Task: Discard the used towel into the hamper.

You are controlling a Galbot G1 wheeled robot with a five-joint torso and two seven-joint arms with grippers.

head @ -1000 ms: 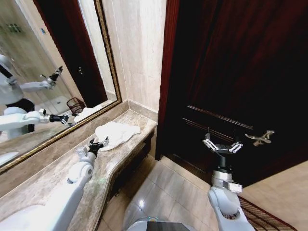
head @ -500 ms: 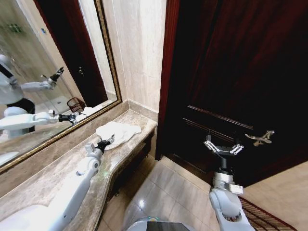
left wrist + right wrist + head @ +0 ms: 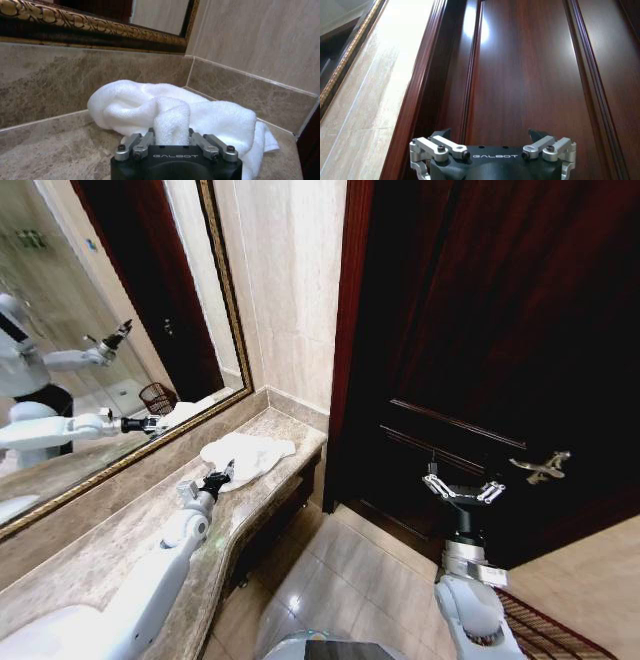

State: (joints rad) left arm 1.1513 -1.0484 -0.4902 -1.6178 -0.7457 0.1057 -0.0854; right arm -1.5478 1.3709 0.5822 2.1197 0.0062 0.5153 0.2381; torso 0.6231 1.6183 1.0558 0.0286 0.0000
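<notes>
Gripping a white towel fold, the GALBOT-marked left hand sits closed.

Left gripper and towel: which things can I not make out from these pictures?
- Left gripper: the fingertips are buried in a fold of the towel in the left wrist view, so the grip depth is unclear.
- Hamper: seen as a small mirror reflection in the head view; the hamper itself, at the lower right, is partly out of view.
- Towel's far edge: hidden by its own folds.
</notes>
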